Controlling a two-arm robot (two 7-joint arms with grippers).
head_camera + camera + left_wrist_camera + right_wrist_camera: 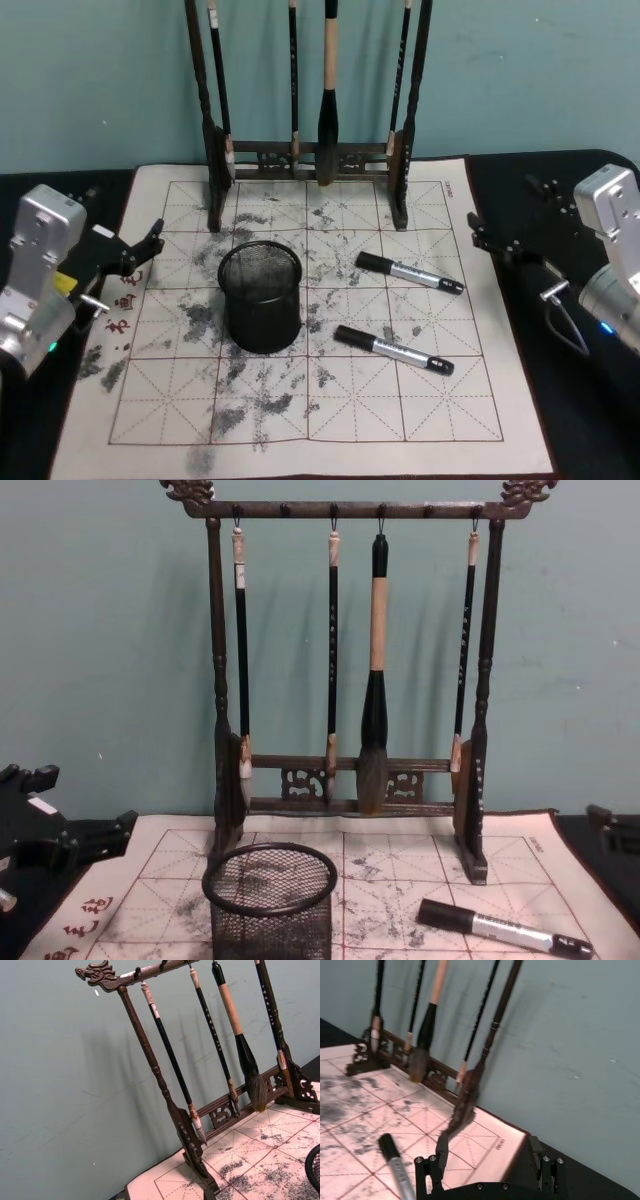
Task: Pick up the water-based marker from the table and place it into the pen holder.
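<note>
Reach not begun: left hand [143,250] and right hand [482,236] hang open, empty.
Next, likely: right hand descends onto water-based marker [410,272], right of pen holder [261,300].

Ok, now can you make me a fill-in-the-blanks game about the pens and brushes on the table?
1. The nearer marker and the farther marker both lie on the robot's ___ side of the pen holder.
2. The brushes hanging on the wooden rack number ___.
3. The left gripper and the right gripper wait at the sides of the mat, each holding ___.

Missing words: right; four; nothing.
</note>
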